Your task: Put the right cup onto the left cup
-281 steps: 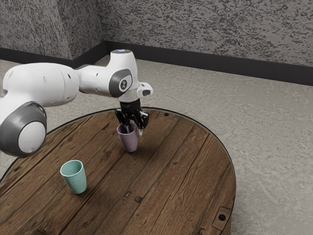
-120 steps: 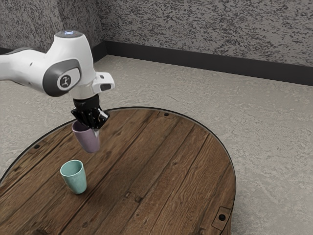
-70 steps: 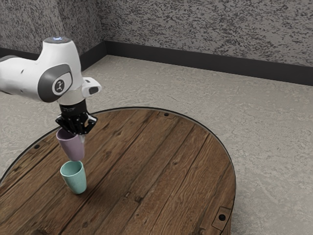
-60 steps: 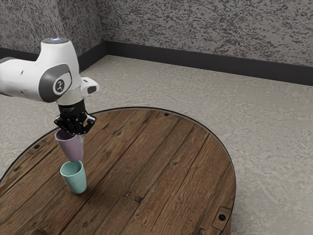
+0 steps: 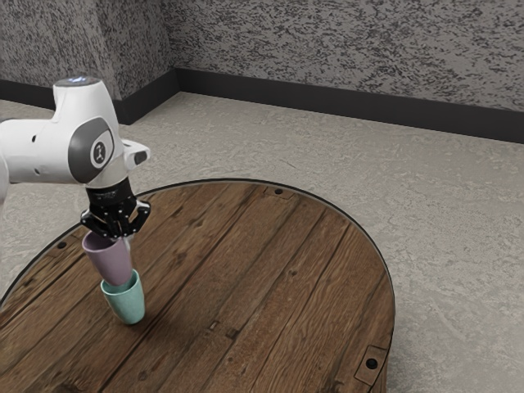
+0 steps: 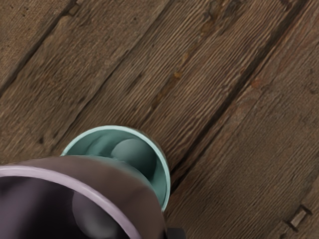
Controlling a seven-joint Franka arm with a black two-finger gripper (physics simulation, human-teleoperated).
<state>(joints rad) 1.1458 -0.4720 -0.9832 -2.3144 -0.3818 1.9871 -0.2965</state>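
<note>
My black gripper (image 5: pixel 119 231) is shut on the rim of the purple cup (image 5: pixel 111 262), which leans a little, its base toward the teal cup. Upright on the table stands the teal cup (image 5: pixel 127 304), and the purple cup's lower end overlaps its mouth in the exterior view. In the wrist view the purple cup (image 6: pixel 94 184) covers part of the teal cup's opening, while the teal cup's far inner wall and floor (image 6: pixel 133 155) still show. Whether the two cups touch I cannot tell.
The round wooden table (image 5: pixel 262 270) extends toward the exterior view's right, with a dark rim around it. Beyond it lie the grey floor (image 5: pixel 446 213) and a speckled wall (image 5: pixel 352 57).
Over the last moments my gripper carried the purple cup from its spot on the table toward the exterior view's left. Since half a second ago it has come lower, over the teal cup.
</note>
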